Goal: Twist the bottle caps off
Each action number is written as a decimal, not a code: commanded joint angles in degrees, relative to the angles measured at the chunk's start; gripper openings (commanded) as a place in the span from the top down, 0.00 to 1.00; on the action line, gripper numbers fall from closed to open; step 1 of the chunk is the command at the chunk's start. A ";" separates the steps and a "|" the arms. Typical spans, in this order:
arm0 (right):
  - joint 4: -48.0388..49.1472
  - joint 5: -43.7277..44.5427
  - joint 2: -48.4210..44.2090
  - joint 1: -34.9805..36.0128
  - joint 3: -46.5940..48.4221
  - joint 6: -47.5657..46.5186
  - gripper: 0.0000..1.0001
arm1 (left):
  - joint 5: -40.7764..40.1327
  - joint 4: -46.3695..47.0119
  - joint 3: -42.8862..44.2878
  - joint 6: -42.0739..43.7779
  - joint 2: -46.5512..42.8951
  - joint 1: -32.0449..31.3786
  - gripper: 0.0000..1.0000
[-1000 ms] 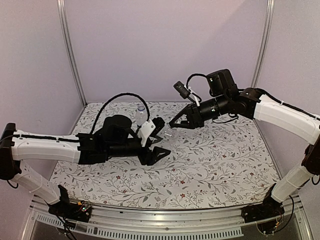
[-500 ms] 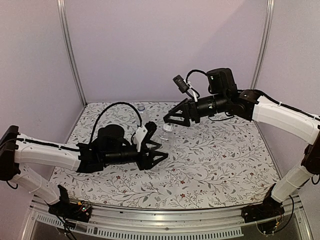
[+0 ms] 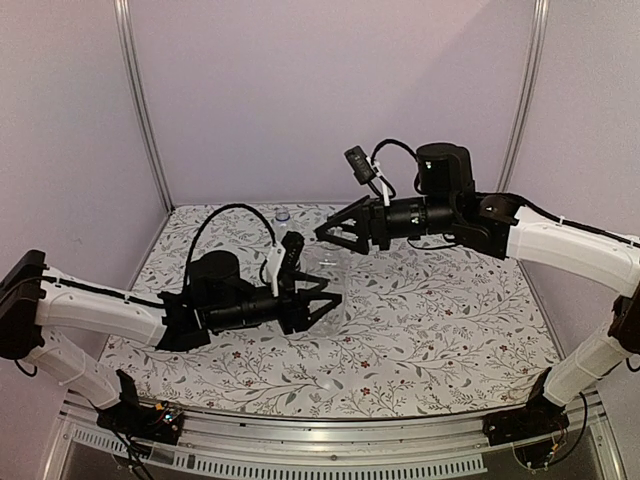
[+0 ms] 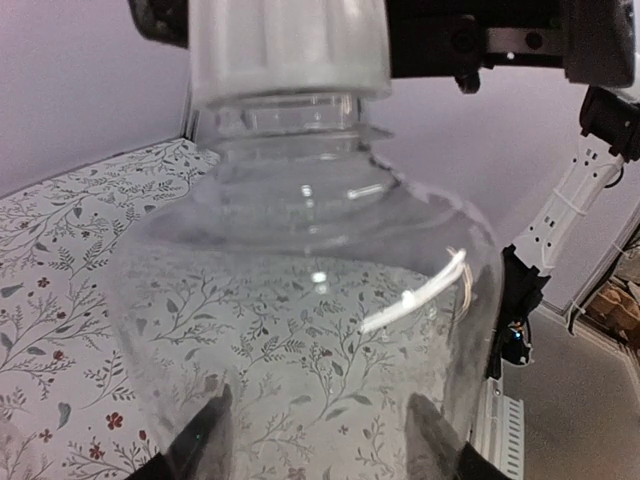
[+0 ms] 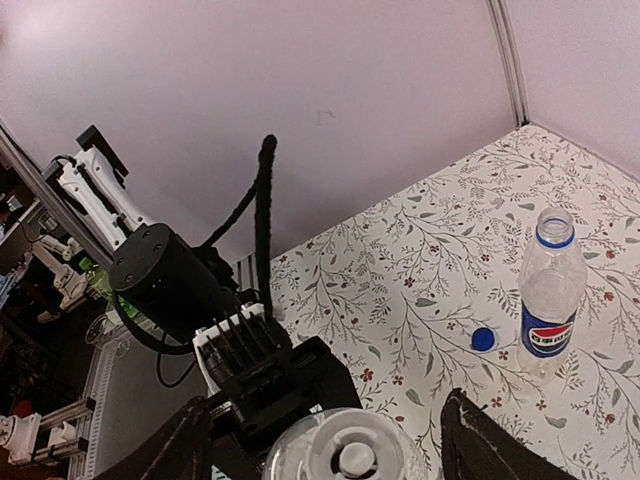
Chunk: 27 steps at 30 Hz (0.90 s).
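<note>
The left gripper (image 4: 315, 440) squeezes the short bottle (image 4: 300, 300) while the right gripper (image 5: 332, 442), spread at 3 and 9 o'clock of the pale cap (image 4: 290, 45), should next pinch and twist.

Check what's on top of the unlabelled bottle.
The pale cap, seated on the bottle neck; the right gripper, open, straddles it. The cap covers mouth and threads.

SURFACE: flat table under white floral-print cloth (image 3: 440, 330) | ON IT: tall clear plastic Pepsi-labelled bottle (image 5: 549, 290), upright, uncapped, 11 o'clock | small round blue plastic cap (image 5: 484, 338), lying just beside that bottle
</note>
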 commanded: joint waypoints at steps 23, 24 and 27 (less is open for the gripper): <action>6.18 1.41 0.22 0.63 -3.83 2.37 0.70 | -0.11 3.95 0.03 -1.21 0.59 -0.27 0.61; 6.32 1.10 0.34 0.60 -3.88 2.44 0.70 | -0.11 4.00 -0.03 -1.15 0.51 -0.29 0.62; 6.70 1.02 0.48 0.58 -4.38 2.67 0.69 | -0.09 4.04 -0.28 -1.06 0.07 -0.29 0.62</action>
